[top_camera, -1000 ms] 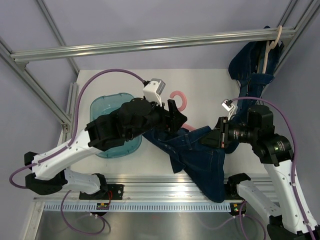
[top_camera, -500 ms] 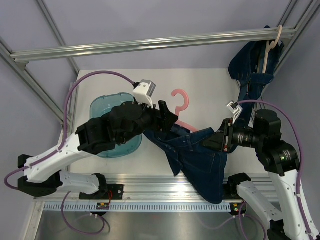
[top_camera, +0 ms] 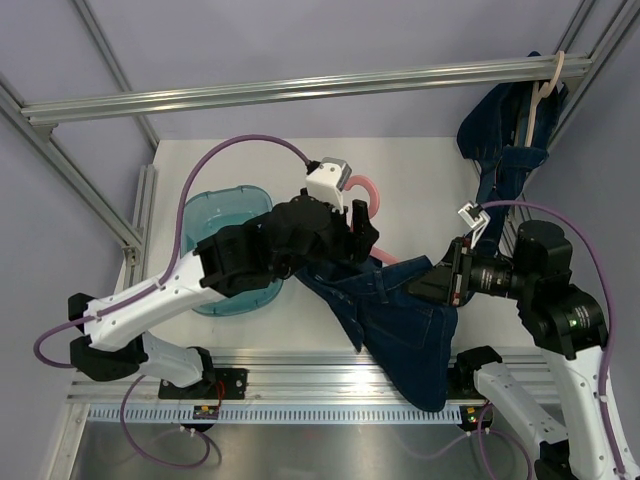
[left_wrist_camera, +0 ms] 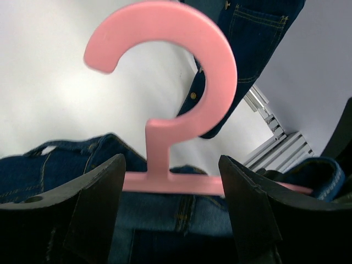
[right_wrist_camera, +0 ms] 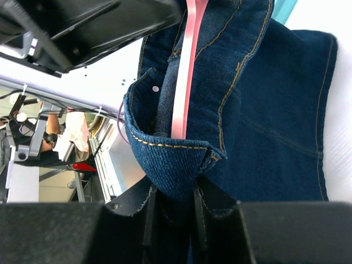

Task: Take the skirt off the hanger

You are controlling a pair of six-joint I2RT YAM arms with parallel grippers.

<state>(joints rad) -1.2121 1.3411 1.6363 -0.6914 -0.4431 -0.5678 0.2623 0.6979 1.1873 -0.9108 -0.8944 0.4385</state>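
A dark blue denim skirt (top_camera: 405,315) hangs on a pink hanger (top_camera: 362,190) over the table's front edge. My left gripper (top_camera: 362,232) is open just below the hanger's hook. In the left wrist view its fingers (left_wrist_camera: 93,203) stand wide apart on either side of the hanger's neck (left_wrist_camera: 158,148), with the pink bar and denim (left_wrist_camera: 165,214) between them. My right gripper (top_camera: 443,282) is shut on a fold of the skirt's waistband (right_wrist_camera: 176,159). The pink hanger bar (right_wrist_camera: 184,82) runs inside the waistband just above the fold.
A teal bowl (top_camera: 212,215) sits on the table under my left arm. A second denim garment (top_camera: 505,135) hangs on a beige hanger (top_camera: 545,90) from the aluminium rail (top_camera: 300,88) at the back right. The table's front rail (top_camera: 300,370) lies under the skirt.
My left gripper swung left, then came back right to the hanger's neck. My right gripper has drawn slightly to the right with the waistband in it.
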